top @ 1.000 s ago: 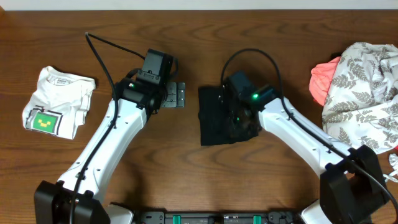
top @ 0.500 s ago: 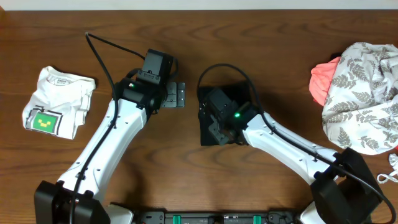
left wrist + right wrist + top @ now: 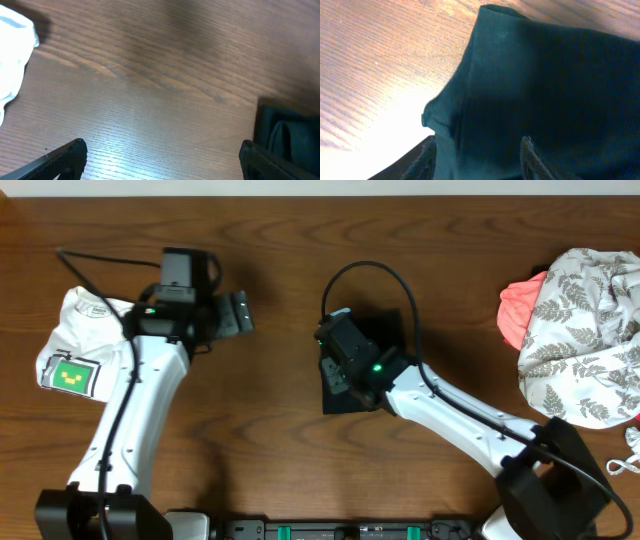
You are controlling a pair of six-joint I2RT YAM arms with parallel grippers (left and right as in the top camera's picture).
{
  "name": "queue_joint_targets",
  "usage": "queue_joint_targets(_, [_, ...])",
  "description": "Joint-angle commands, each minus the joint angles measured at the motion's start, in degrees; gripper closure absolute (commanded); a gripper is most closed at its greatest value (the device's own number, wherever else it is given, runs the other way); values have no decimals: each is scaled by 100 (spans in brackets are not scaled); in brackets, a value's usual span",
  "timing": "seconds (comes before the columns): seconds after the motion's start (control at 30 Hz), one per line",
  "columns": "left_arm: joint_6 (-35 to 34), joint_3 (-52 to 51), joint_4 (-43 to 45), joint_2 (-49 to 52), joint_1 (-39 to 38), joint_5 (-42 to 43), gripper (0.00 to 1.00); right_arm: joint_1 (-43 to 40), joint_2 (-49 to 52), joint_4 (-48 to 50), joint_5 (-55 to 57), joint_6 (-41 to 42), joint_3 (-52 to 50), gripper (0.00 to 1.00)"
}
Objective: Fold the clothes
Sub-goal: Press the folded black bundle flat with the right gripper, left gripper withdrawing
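Observation:
The clothes in play are one black garment (image 3: 392, 328), folded into a compact dark square at the table's middle. My right gripper (image 3: 337, 377) hovers low over its left part. In the right wrist view the dark cloth (image 3: 545, 85) fills most of the picture, and my right gripper (image 3: 477, 160) is open, its jaws apart above the cloth near its left edge, pinching nothing. My left gripper (image 3: 243, 313) stands wide open over bare wood, well left of the garment. In the left wrist view the left gripper (image 3: 165, 160) holds nothing, and the black garment (image 3: 292, 137) shows at the right edge.
A folded white shirt (image 3: 85, 345) with a green print lies at the far left, just beside the left arm; its edge (image 3: 12, 55) shows in the left wrist view. At the right edge lies a heap of leaf-patterned fabric (image 3: 585, 310) and a coral garment (image 3: 520, 310).
The left arm has swung left, away from the black garment and towards the white shirt. The right gripper has slid left across the garment and its jaws have spread wider.

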Motion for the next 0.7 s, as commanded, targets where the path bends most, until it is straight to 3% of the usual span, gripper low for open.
queue_joint_targets(0.0, [-55,79,2,-103,199,487,3,94,382,118,70,249,44,47])
queue_joint_targets(0.3, [-52,79,2,-103,238,485,3,111,1047,568,42,-85,44,45])
queue_joint_targets(0.53, [-52,79,-2,-103,238,487,3,111,1049,568,63,-59,92,80])
queue_joint_targets(0.67, [-50,79,-2,-103,238,485,2,111,905,496,83,-68,236,79])
